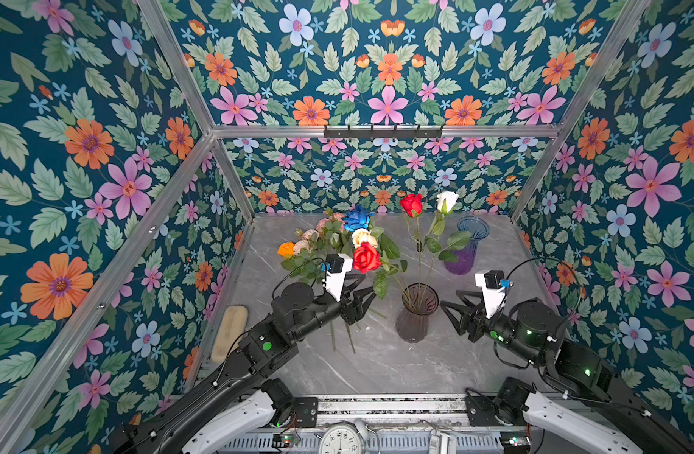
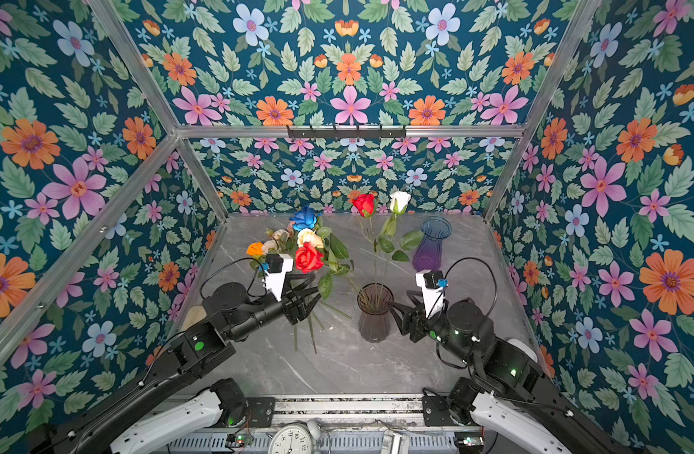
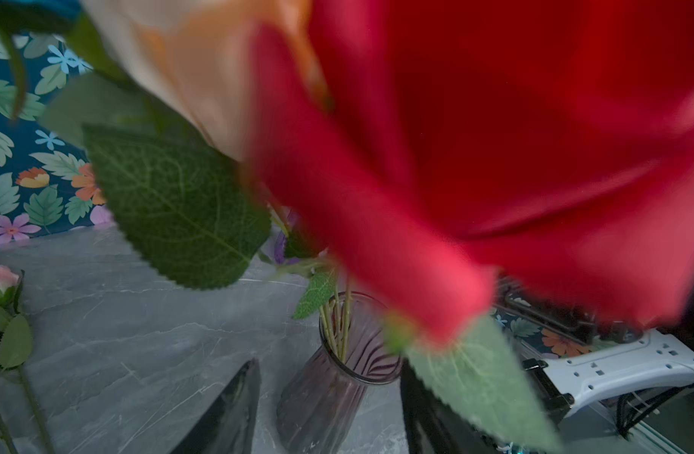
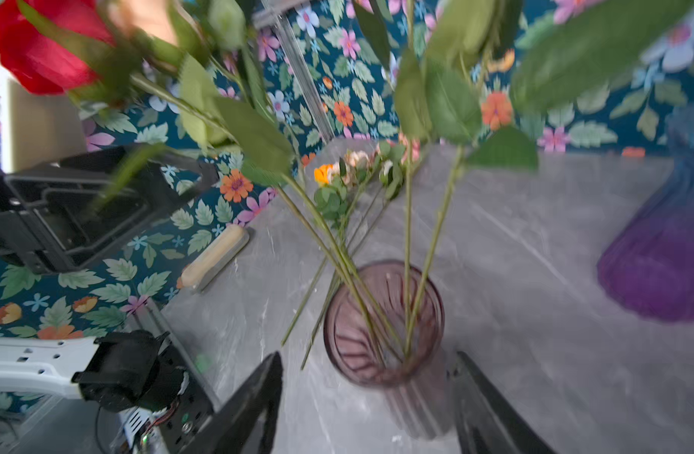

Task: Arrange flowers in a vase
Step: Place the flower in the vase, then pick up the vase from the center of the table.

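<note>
A smoky ribbed glass vase [image 1: 415, 319] [image 4: 382, 326] stands mid-table. Upright in it are the stems of a red rose [image 1: 411, 204] and a white rose [image 1: 447, 201]. Another red rose [image 1: 366, 257] [image 3: 495, 137] and a peach rose [image 1: 363, 237] lean out of it to the left. My left gripper [image 1: 362, 293] [image 3: 329, 363] is open just left of the vase, under that leaning red rose, with nothing between its fingers. My right gripper [image 1: 450, 299] [image 4: 369, 353] is open close to the vase's right side. More flowers [image 1: 314, 239], orange and pink, lie heaped at the back left.
A blue-to-purple glass vase [image 1: 467, 247] stands at the back right. A wooden-backed block [image 1: 229, 334] lies along the left wall. Loose green stems [image 1: 351, 338] lie on the marble table [image 1: 377, 365] below the left gripper. A clock [image 1: 339, 440] sits at the front rail.
</note>
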Robot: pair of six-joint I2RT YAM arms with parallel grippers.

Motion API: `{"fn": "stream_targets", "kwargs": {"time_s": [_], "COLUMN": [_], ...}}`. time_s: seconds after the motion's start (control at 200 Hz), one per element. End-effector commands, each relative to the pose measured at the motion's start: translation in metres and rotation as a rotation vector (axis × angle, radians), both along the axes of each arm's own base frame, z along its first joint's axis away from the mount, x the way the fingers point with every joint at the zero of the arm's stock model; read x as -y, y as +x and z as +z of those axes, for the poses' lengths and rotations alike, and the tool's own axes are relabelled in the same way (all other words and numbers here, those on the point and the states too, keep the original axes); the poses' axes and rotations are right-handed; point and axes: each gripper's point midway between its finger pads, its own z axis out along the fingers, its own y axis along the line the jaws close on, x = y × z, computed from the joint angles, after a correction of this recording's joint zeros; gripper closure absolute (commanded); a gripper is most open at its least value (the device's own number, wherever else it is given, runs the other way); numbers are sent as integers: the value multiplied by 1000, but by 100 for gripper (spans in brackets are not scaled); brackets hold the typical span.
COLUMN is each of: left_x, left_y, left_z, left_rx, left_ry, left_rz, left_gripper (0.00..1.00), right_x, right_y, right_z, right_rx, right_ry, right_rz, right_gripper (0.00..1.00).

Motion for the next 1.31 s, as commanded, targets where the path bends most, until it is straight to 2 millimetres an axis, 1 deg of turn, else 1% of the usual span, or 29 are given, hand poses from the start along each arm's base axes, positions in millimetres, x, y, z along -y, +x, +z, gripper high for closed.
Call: {"fn": "stream_targets", "kwargs": {"time_s": [0.0,0.03,0.08,0.165,0.18,0.22,0.25,0.315,0.395,0.535,0.695,0.75,0.865,0.95,1.025,1.075,1.195,1.3], "left_x": [5,6,6,5,5,4,3,0,-6,-15,-20,-21,-23,-25,-28,-32,-41,-50], "left_y": [-1,-1,-1,-2,-2,-2,-3,-4,-7,-9,-9,-9,-10,-11,-13,-14,-17,-18], "left_z": [11,12,14,18,18,20,20,22,25,27,26,26,29,30,33,36,46,54], "left_rx": [21,22,25,31,31,32,35,39,51,67,76,80,90,95,103,109,131,146], "left_ry": [-49,-51,-54,-60,-61,-60,-59,-54,-53,-34,-16,-18,-29,-31,-39,-47,-54,-53], "left_rz": [-24,-25,-24,-25,-26,-24,-25,-19,-7,14,34,36,40,44,49,57,79,107], "left_gripper": [40,40,40,40,40,40,40,41,41,41,41,41,41,41,41,41,41,40], "right_x": [13,17,18,8,6,2,-1,-1,-7,-21,-25,-26,-27,-25,-23,-21,-16,-16], "right_y": [1,3,6,15,18,26,32,41,47,52,55,58,62,65,66,67,69,74], "right_z": [-31,-38,-47,-59,-60,-61,-61,-58,-57,-57,-63,-67,-74,-78,-80,-81,-80,-72], "right_rx": [-167,-200,-273,-450,-483,-549,-576,-593,-606,-636,-663,-679,-703,-717,-725,-728,-735,-716], "right_ry": [63,52,32,37,49,99,134,170,184,239,245,239,221,195,168,157,121,124], "right_rz": [-122,-154,-185,-167,-164,-151,-142,-147,-134,-88,-92,-97,-112,-134,-147,-160,-187,-200], "right_gripper": [51,53,54,52,53,60,62,64,64,65,66,70,81,87,96,100,100,100]}}
